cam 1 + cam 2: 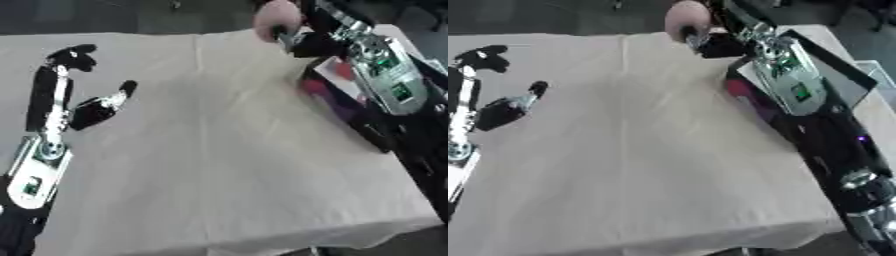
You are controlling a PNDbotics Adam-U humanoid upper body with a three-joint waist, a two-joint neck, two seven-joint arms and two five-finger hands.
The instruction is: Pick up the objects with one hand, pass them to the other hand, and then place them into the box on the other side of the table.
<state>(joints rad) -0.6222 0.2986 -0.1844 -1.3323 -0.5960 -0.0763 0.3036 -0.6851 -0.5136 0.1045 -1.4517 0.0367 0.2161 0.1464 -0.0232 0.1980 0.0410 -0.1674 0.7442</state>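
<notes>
At the far right of the cloth-covered table (219, 165), the right hand (297, 42) is raised above the open black box (846, 75). Its dark fingers are curled around a rounded pink object (278, 19), which I cannot identify more exactly. The object sits at the top of the hand, over the far part of the table, and touches nothing else. Inside the box I see something red and pink (319, 90), but its shape is not clear.

On the left side, the left hand (87, 107) waits above the table with fingers spread and relaxed, thumb pointing up, and it holds nothing.

To my judgement, the step in hand is the placing: the pink object is in the right hand and must go into the right box. To do it well, the right arm should first lift clear of the box wall, then carry the object over the open box and lower it in. The left hand can stay clear, as it is not needed. The right fingers should release only when the object is inside the box, because a rounded thing can slip and roll away on the cloth.
</notes>
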